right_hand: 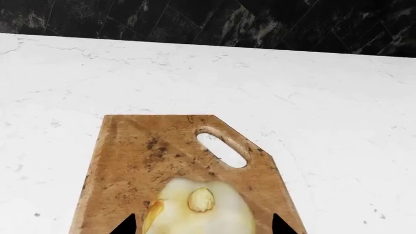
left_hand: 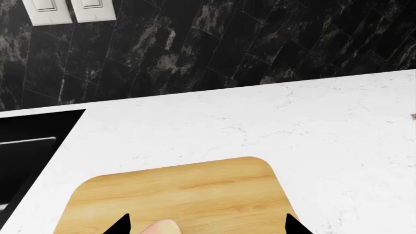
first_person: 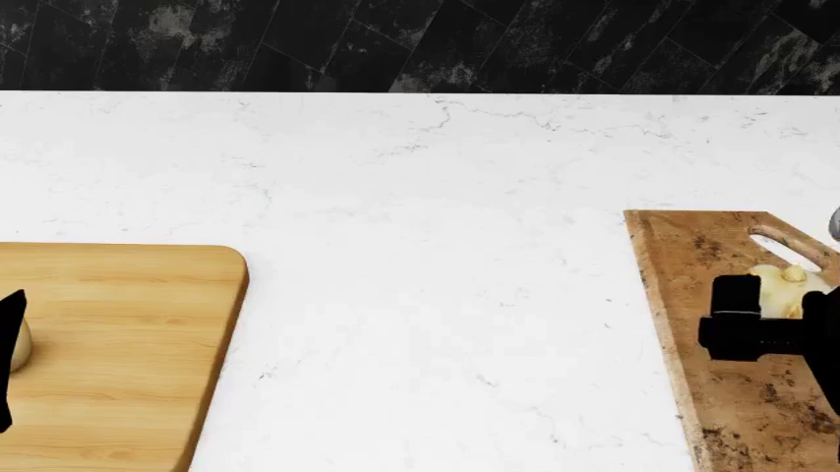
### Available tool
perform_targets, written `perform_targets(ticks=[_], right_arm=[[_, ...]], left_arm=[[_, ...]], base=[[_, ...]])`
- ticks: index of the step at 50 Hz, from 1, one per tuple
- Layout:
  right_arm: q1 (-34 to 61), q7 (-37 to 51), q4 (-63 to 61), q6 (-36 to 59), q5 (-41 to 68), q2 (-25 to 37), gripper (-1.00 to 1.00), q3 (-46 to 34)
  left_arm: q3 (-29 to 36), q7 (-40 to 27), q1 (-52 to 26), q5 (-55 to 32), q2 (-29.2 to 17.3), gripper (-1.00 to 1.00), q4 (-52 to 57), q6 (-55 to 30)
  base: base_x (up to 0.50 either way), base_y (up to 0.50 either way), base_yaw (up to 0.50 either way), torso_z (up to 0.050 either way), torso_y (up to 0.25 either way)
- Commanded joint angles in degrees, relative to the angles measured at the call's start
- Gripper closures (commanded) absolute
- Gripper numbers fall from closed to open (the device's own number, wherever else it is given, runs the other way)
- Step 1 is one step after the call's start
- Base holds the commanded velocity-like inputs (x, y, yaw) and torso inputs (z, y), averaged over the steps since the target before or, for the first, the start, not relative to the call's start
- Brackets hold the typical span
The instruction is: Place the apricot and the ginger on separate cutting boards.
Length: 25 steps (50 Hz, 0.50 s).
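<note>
The apricot [left_hand: 162,227], small and pale peach, lies on the light yellow cutting board [left_hand: 195,190]. It sits between the fingertips of my open left gripper [left_hand: 206,225], nearer one finger, and no contact shows. In the head view the apricot [first_person: 20,344] peeks out at the far left on that board [first_person: 132,344], half hidden by a black finger. The lumpy ginger [right_hand: 201,209] rests on the reddish-brown cutting board [right_hand: 143,151] below its handle slot. My right gripper [right_hand: 202,225] straddles the ginger, open, fingertips apart from it. From the head, the ginger [first_person: 788,280] shows behind my right arm [first_person: 768,329].
Both boards lie on a white marble counter [first_person: 434,246], about a board's width apart. A black tiled wall [first_person: 393,39] runs behind it. Light switches [left_hand: 68,12] are on the wall and a dark recessed area [left_hand: 32,146] lies beside the light board.
</note>
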Motion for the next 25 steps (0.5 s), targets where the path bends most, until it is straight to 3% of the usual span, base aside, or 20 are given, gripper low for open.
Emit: perform_targets(ticks=[1, 8, 14, 19, 25], right_arm=[[1.7, 0.9, -2.9, 1.0, 0.8, 0.7, -1.00, 1.3], [3.6, 1.6, -6.0, 2.3, 1.9, 1.6, -1.00, 2.4], [3.8, 2.9, -10.5, 0.0, 3.3, 1.5, -1.00, 5.5], [6.9, 2.4, -10.9, 2.5, 4.0, 1.4, -1.00, 4.6], [15.0, 1.4, -11.7, 6.2, 4.3, 1.8, -1.00, 3.2]], left_arm=[[0.7, -0.3, -1.5, -0.2, 0.5, -1.00, -0.3, -0.5], [-1.4, -2.3, -6.0, -5.1, -1.4, -1.00, -1.1, -1.1], [-0.4, -2.9, -11.2, -5.5, -0.2, -1.00, -2.0, -1.8], [1.2, -3.2, -17.4, -7.9, -0.5, -1.00, -3.5, -4.4], [7.0, -3.7, -29.6, -7.1, 3.3, -1.00, -8.5, -9.6]], base=[[0.00, 0.00, 0.00, 0.000, 0.000], [0.00, 0.00, 0.00, 0.000, 0.000], [0.00, 0.00, 0.00, 0.000, 0.000], [0.00, 0.00, 0.00, 0.000, 0.000], [0.00, 0.00, 0.00, 0.000, 0.000]])
